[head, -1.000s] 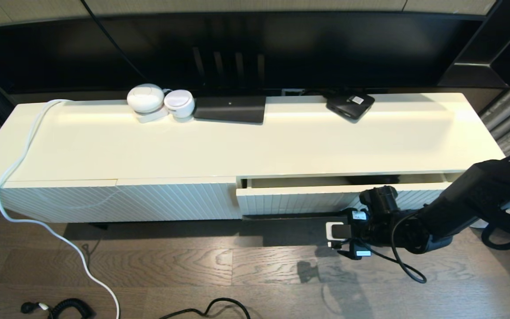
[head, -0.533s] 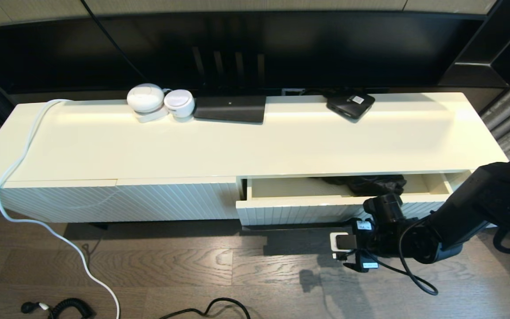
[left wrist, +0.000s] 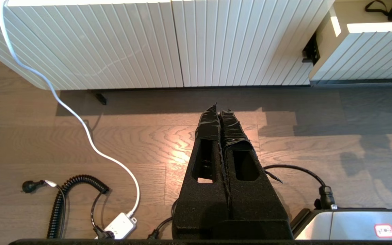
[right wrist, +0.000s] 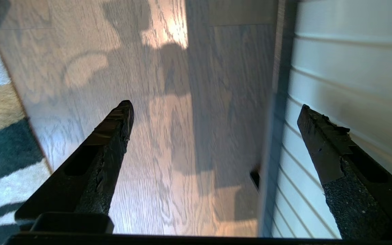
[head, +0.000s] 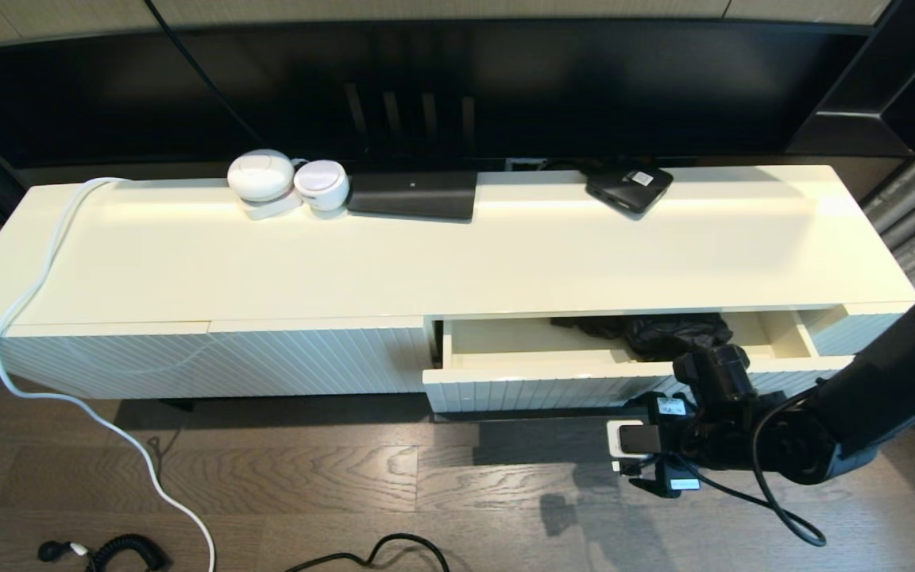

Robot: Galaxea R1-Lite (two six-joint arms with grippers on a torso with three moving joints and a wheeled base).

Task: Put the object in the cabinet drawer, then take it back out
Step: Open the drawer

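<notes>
The right gripper (right wrist: 213, 112) hangs low in front of the cabinet drawer (head: 553, 388), its two black fingers (right wrist: 109, 136) spread wide with nothing between them. One finger lies against or just beside the ribbed cream front; whether it touches I cannot tell. The other is out over the wood floor (right wrist: 168, 143). A thin dark bar runs along the lower edge of the drawer front, between the two fingers.

The drawer stands pulled partway out of the cream TV cabinet (head: 457, 254). Inside it, just behind and above the right wrist, a crumpled black object (head: 672, 332) lies on the glossy cream bottom, towards the back.

The left gripper (left wrist: 220, 117) is parked well to the side of the drawer, its taped fingers pressed together and pointing at the floor before the handle-less ribbed panel (left wrist: 121, 41). Beside it a white cable (left wrist: 80, 119) trails down from the cabinet top to a small white adapter (left wrist: 117, 226), next to a coiled black cord (left wrist: 60, 200)
</notes>
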